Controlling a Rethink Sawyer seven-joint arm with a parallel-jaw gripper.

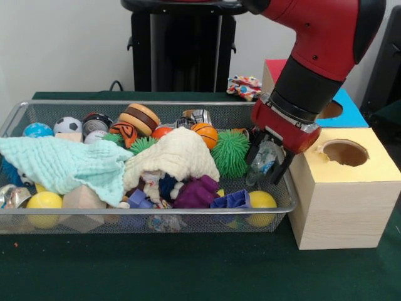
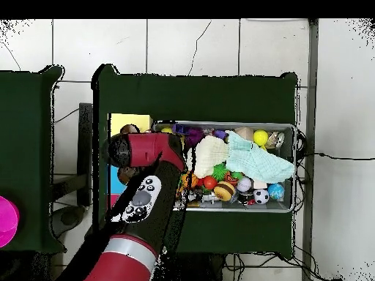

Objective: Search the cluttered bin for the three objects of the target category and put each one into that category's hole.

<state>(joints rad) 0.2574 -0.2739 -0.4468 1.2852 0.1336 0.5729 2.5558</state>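
Wire bin (image 1: 94, 221) crammed with balls, cloths, toys. Gripper (image 1: 268, 164) open around clear bottle (image 1: 261, 162) beside yellow-topped box (image 1: 351, 200), hole (image 1: 344, 152) empty.

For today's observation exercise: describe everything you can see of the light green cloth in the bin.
The light green cloth is a soft, crinkled fabric, pale mint, lying crumpled and spread across one end of the wire mesh bin. It drapes over toys, hiding some. Its edge meets the cream cloth beside it; yellow balls peek out beneath. Overhead, it covers the bin's end farthest from the boxes.
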